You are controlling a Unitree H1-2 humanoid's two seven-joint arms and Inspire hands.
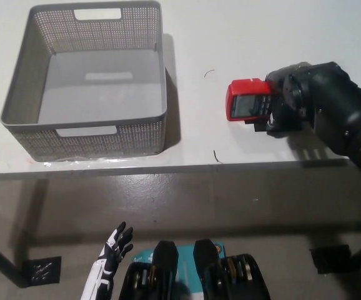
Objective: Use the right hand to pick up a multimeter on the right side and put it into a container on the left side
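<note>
Up close, our black right hand (286,100) has its fingers (273,111) wrapped over the right end of a red multimeter (246,100), so we are holding it. The fingers cover the meter's right portion, and only its left part shows: a red casing around a grey screen, with a dark strip of buttons just beside the fingers. The meter lies roughly level, its long side running left to right, its screen facing up toward us. We cannot tell whether it rests on the surface or is raised just above it; a dark shadow sits directly beneath the hand.

Behind the fingers, our black right arm (343,119) comes in from the right edge, angled up and to the left, with the wrist bent so that the hand points left.

Below the meter is a white worktop (243,37), whose front edge runs across the middle of the view. On the left side of the worktop stands a grey mesh container (155,56), rectangular, open at the top, with handle slots in its near and far walls. The meter is well apart from it, off to its right.

Our white left hand (115,247) hangs low at the lower left, below the worktop's edge, fingers apart and holding nothing.
</note>
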